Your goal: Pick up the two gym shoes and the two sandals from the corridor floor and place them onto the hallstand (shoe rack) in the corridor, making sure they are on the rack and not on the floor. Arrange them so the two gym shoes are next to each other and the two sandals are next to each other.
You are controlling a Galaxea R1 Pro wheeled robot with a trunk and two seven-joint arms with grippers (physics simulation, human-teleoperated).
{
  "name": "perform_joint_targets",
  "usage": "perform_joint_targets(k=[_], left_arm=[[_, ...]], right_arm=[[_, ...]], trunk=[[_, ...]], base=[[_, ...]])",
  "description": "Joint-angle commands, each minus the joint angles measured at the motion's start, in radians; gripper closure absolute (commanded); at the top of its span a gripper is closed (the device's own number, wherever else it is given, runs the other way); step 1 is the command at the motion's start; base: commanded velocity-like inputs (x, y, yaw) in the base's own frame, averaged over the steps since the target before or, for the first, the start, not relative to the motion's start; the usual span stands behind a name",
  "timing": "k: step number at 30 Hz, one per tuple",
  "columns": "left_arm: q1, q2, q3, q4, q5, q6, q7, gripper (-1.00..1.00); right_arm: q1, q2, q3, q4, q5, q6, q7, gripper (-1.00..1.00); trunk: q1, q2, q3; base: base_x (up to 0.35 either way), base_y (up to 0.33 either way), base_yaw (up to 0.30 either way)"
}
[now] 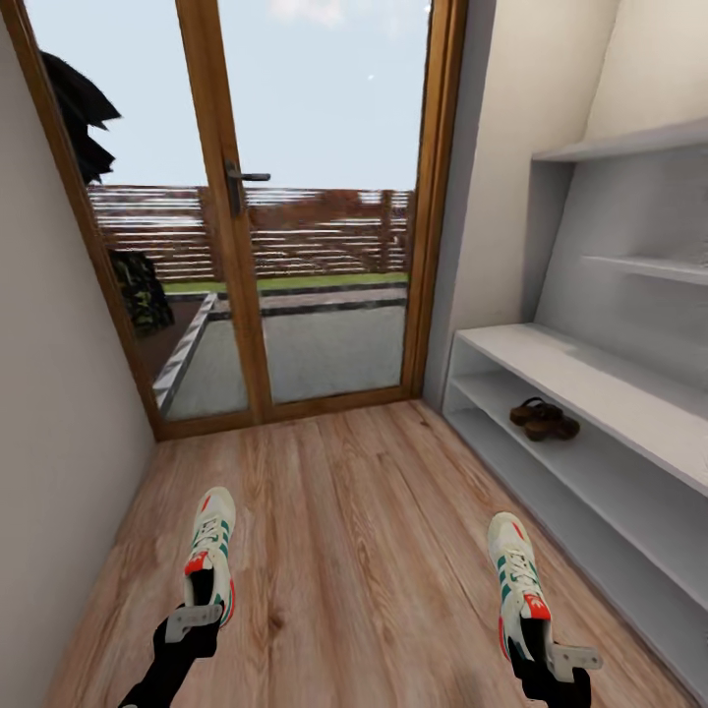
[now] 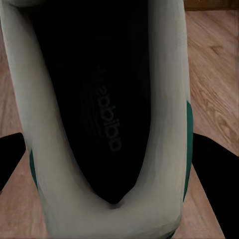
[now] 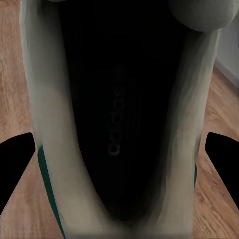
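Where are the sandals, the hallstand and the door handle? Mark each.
sandals (image 1: 544, 420): head view, on the straps.
hallstand (image 1: 590, 369): head view, on its flat top.
door handle (image 1: 248, 178): head view, on the lever.

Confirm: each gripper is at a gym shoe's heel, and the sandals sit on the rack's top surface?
Not the top surface. In the head view the sandals sit on the upper open tier of the rack, under its flat top. The rest holds: left gripper and right gripper are each at a gym shoe's heel.
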Motion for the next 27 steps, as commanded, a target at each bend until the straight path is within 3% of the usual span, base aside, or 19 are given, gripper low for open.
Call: perform_joint_targets(k=[1,17,27], left_arm=[[-0.001,-0.001,0.006,0.001,0.003,-0.002,-0.01,1.0],[-0.001,-0.001,0.006,0.001,0.003,-0.003,-0.01,1.0],[0.001,-0.001,0.006,0.001,0.003,-0.004,-0.01,1.0]], right_arm=[[-0.001,0.0,-0.002,0.001,-0.009,-0.003,0.008,1.0],[-0.001,0.0,-0.002,0.001,-0.009,-0.003,0.009,1.0],[-0.001,0.0,-0.002,0.001,-0.009,-0.003,0.009,1.0]], trunk=[[0.0,0.0,0.0],[0.0,0.0,0.006],[0.0,0.0,0.01]], base=[[0.281,0.214,-0.26],[0.276,0.208,-0.26],[0.031,0.016,-0.26]])
